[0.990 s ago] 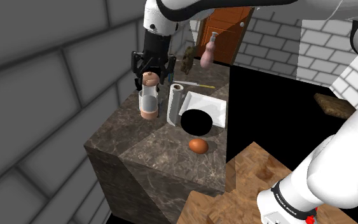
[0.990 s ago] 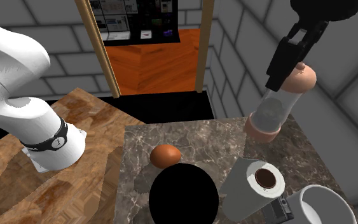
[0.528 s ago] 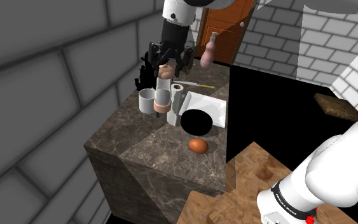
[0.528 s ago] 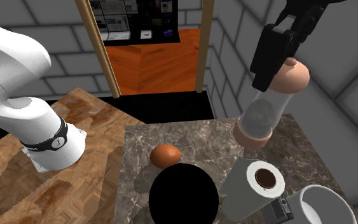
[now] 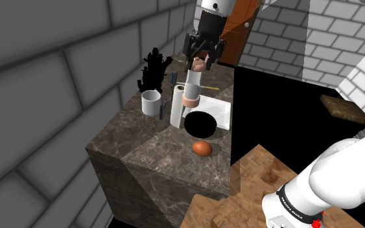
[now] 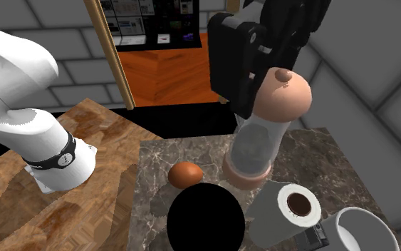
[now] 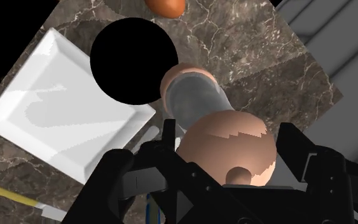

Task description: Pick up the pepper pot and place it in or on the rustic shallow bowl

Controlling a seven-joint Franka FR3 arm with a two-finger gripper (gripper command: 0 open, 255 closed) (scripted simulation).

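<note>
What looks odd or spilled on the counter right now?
Nothing is spilled. The oddity is the round bowl shape beside the white square plate: it is drawn as a flat pure-black disc with no rim or shading. The clear pepper pot with pinkish-tan ends hangs slightly tilted in the black hand.

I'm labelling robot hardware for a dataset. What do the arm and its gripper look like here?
The arm is built of smooth, rounded white links. A black band with small white lettering rings one joint, and a red mark sits beside it. The gripper is all black and blocky, with two fingers.
</note>
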